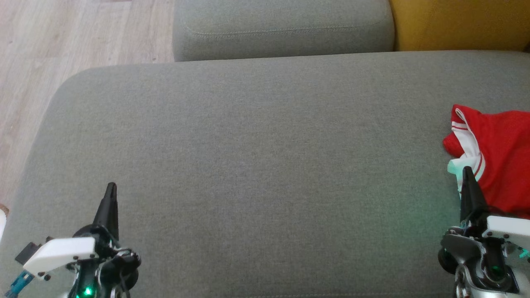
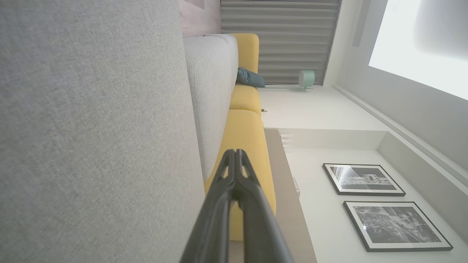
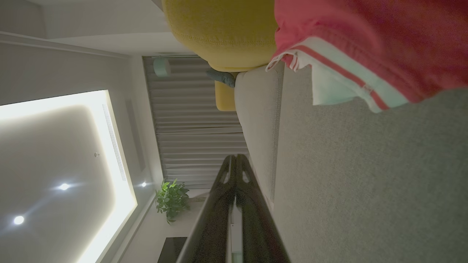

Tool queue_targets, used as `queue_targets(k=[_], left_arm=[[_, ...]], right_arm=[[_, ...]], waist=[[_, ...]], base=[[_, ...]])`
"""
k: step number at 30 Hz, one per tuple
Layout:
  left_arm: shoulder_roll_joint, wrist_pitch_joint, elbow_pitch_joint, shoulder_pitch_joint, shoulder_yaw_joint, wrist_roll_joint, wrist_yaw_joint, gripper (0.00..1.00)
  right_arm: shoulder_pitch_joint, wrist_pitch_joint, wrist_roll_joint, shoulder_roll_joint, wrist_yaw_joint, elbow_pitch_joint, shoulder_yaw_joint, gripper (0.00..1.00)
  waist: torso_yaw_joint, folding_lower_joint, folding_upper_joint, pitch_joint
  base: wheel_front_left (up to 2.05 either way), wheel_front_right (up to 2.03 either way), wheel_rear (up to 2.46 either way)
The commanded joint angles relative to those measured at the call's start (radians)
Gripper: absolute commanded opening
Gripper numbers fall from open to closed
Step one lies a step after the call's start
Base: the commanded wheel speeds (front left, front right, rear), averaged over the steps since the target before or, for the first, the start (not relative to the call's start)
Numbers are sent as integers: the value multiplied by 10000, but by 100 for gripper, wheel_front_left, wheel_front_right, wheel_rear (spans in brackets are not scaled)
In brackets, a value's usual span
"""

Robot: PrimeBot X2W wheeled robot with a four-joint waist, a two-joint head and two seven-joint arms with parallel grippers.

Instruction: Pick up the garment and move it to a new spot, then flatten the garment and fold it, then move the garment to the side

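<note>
The garment is red with white striped trim and lies crumpled at the right edge of the grey sofa seat, partly cut off by the head view's border. In the right wrist view the garment fills the upper right. My right gripper is shut and empty at the lower right, its tip just beside the garment's white hem. The same gripper points along the seat toward the backrest. My left gripper is shut and empty at the lower left, far from the garment, and its joined fingertips rise from the bottom edge.
A grey back cushion stands behind the seat, with a yellow cushion to its right. Wooden floor lies past the seat's rounded left edge. The wide middle of the seat is bare fabric.
</note>
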Motion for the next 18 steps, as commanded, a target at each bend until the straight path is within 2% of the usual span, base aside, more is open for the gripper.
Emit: queue_targets(k=[1,18], left_arm=[[144,76,-392,-579,354,-44,-73,0],[144,76,-392,-579,353,-44,-73,0]], right_arm=[[-209,58,72,-68,40,-393,207,0],[-209,58,72,-68,40,-393,207,0]], waist=[[0,0,0,0],[0,0,0,0]], base=[[0,0,0],[0,0,0]])
